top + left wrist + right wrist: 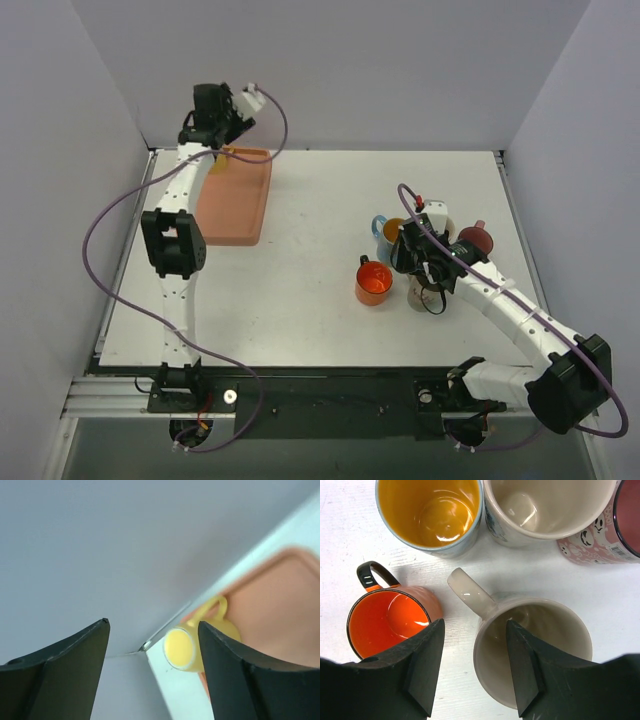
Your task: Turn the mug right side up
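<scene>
Tray (240, 205) is parked upper left, a mug (218, 164) laid at its far corner; five more mugs (374, 282) are bunched right of centre.

Salmon tray (235, 200) on white table (300, 285), far-left corner, upright orange mug (374, 282)

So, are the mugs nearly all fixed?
Nearly. Done: the cream mug stands open side up, like its four neighbours. In hand: nothing gripped; the right claw straddles the cream mug's rim, and the left claw hangs open above the yellow mug. Left: that yellow mug, by the tray, looks tipped over.
</scene>
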Available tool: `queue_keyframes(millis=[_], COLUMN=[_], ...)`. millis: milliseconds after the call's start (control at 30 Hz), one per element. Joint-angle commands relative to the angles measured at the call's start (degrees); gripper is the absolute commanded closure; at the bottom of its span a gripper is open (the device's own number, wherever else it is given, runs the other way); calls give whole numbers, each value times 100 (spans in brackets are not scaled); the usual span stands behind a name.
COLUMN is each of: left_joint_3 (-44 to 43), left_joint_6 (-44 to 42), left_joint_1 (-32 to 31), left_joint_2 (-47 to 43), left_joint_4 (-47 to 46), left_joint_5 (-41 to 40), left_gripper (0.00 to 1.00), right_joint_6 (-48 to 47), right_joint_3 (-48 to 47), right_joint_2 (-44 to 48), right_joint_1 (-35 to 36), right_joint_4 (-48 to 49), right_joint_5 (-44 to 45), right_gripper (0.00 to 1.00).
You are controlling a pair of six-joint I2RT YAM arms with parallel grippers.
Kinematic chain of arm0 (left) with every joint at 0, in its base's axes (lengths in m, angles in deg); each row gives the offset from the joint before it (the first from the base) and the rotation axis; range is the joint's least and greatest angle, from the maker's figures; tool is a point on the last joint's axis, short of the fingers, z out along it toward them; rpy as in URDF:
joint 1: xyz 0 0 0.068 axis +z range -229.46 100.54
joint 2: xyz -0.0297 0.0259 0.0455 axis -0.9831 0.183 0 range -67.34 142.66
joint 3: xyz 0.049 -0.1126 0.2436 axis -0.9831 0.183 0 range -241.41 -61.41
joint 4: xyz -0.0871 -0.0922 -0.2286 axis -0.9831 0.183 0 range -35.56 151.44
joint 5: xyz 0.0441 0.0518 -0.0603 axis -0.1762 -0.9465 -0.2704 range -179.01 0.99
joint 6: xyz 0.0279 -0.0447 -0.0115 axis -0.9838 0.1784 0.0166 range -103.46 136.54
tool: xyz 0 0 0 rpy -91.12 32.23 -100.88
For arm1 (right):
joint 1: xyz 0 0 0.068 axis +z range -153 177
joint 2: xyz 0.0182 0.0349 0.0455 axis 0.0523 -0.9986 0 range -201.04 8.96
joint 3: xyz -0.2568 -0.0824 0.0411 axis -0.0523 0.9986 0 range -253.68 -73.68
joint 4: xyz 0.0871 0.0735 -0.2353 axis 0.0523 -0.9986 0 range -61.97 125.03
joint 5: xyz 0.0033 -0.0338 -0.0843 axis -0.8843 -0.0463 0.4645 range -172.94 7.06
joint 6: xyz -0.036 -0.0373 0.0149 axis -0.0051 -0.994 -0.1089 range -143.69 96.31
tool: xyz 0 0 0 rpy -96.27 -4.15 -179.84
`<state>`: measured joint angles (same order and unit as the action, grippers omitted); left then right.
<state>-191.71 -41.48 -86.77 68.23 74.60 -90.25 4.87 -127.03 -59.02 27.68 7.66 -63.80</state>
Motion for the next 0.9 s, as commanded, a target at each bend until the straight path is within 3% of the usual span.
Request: queue_keyframes(millis=[0, 167, 300, 533, 667, 867], left_joint_3=[-1856, -1595, -1849, -1833, -1753, -1639], left_joint_6=[3188, 5761, 6925, 7032, 7173, 6840], left_joint_1=[616, 1170, 1372, 1355, 1373, 1223], left_joint_2=[312, 356, 733, 1129, 1279, 1455], left_joint_4=[1051, 130, -213, -601, -803, -812], left_joint_5=[1001, 1318, 1617, 1205, 1415, 1100], left_gripper=[16, 14, 13, 11, 9, 9], right_joint_6=[10, 53, 45, 54, 45, 53], right_joint_3=[17, 52, 52, 43, 34, -80], right_joint_2=[163, 207, 207, 207, 189, 93], right_joint_1=[-44, -35, -35, -27, -27, -27], right_joint_4=[-40, -57, -110, -215, -259, -286], right_joint_5=[-6, -15, -59, -42, -33, -59], right_gripper=[52, 52, 52, 52, 52, 52])
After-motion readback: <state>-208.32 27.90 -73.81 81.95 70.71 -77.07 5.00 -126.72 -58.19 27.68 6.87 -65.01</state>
